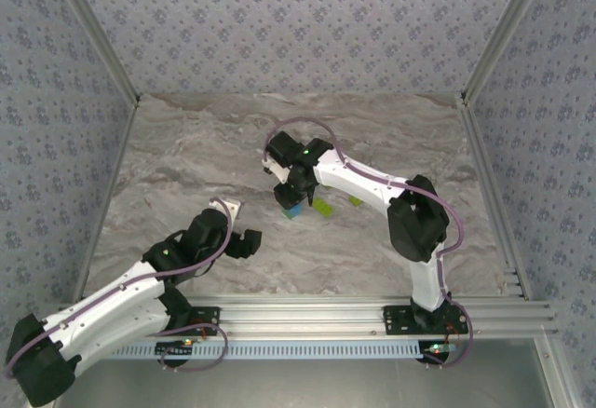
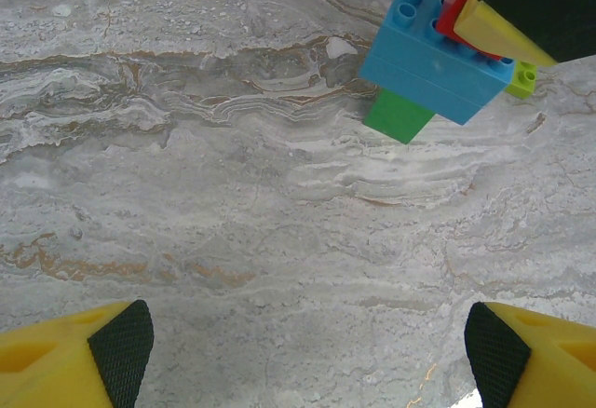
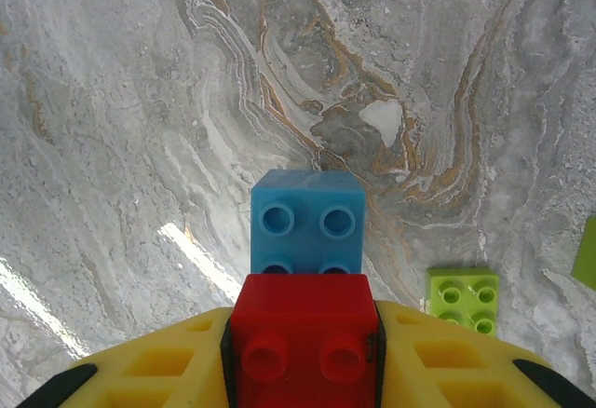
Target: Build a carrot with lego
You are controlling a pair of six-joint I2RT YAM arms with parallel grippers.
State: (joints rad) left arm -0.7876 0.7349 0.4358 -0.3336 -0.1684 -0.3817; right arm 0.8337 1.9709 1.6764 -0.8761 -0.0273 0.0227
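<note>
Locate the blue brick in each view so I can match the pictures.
Top external: blue brick at centre, just below the right tool.
Left wrist: blue brick upper right, a green brick under it.
Right wrist: blue brick at centre, just beyond the red brick that the tool clamps.
Shared landmark: the right tool, right next to the blue brick.
</note>
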